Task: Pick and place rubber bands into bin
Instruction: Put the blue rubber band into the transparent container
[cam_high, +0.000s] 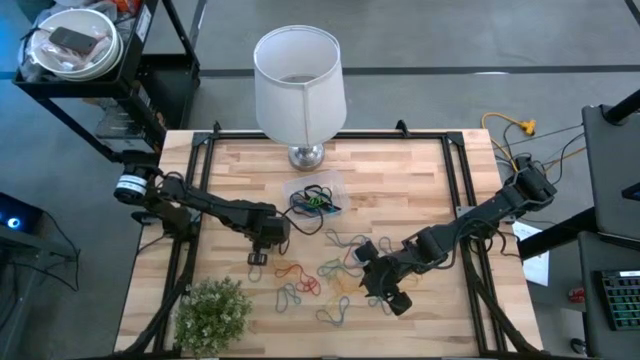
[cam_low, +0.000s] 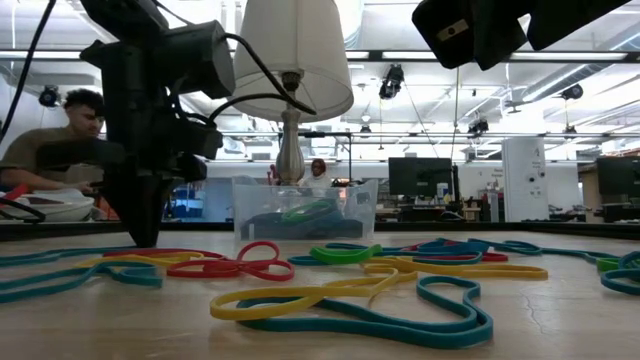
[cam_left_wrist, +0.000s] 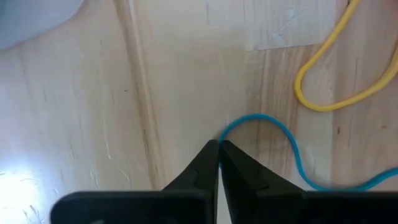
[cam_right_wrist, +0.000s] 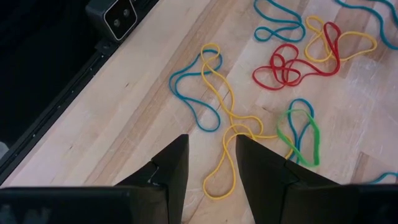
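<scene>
Your left hand (cam_left_wrist: 219, 149) is down on the desk (cam_high: 400, 170), fingers pressed together, with the end of a blue rubber band (cam_left_wrist: 292, 146) pinched at the very tips. From those tips the band loops away toward 2 o'clock in the left wrist view. A yellow band (cam_left_wrist: 329, 74) lies apart, farther out.

Your right hand (cam_right_wrist: 211, 155) hangs above the desk with its fingers apart, holding nothing. The rubber bands (cam_high: 320, 280) lie scattered between the two hands, at 3 o'clock from the left hand in the high view.

The bin (cam_high: 316, 198) sits at 2 o'clock from the left hand, just before the lamp (cam_high: 298, 80).
</scene>
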